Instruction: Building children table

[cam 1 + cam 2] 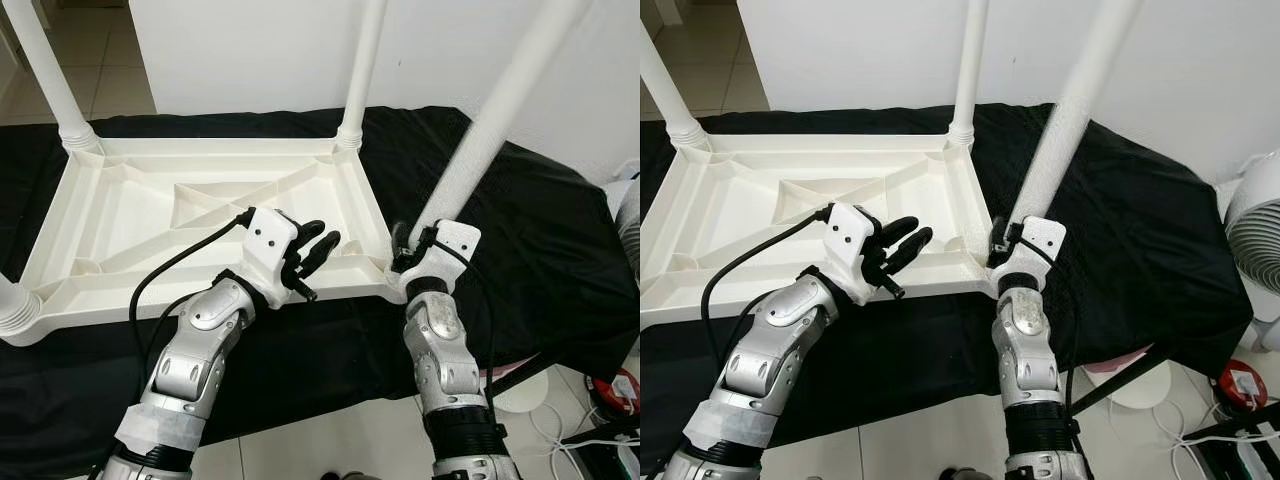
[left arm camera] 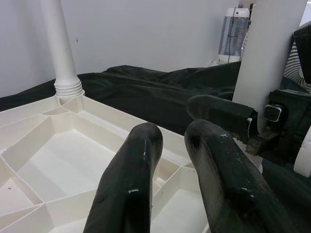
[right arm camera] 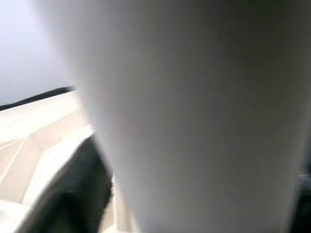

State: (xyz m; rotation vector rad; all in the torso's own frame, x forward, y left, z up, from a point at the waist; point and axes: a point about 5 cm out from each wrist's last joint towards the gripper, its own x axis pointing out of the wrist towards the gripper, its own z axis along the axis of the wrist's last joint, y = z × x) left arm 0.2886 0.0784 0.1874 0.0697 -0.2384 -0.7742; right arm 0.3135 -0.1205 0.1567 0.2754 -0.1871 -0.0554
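Note:
A white plastic children's table (image 1: pixel 130 215) lies upside down on a black cloth (image 1: pixel 540 230). Legs stand in its far left corner (image 1: pixel 45 75), far right corner (image 1: pixel 362 70) and near left corner (image 1: pixel 12 305). A fourth white leg (image 1: pixel 490 130) leans over the near right corner, its foot end at the socket. My right gripper (image 1: pixel 415 258) is shut on this leg just above the corner; in the right wrist view the leg (image 3: pixel 194 116) is a white blur. My left gripper (image 1: pixel 318 248) hovers open over the table's near rim, beside that corner, holding nothing. Its black fingers (image 2: pixel 131 179) point at the held leg (image 2: pixel 272 53).
A white wall stands close behind the table. A white fan (image 1: pixel 1255 230) is on the floor to the right. Cables and a red item (image 1: pixel 615 390) lie on the tiles at the lower right. The black cloth's edge runs just before my arms.

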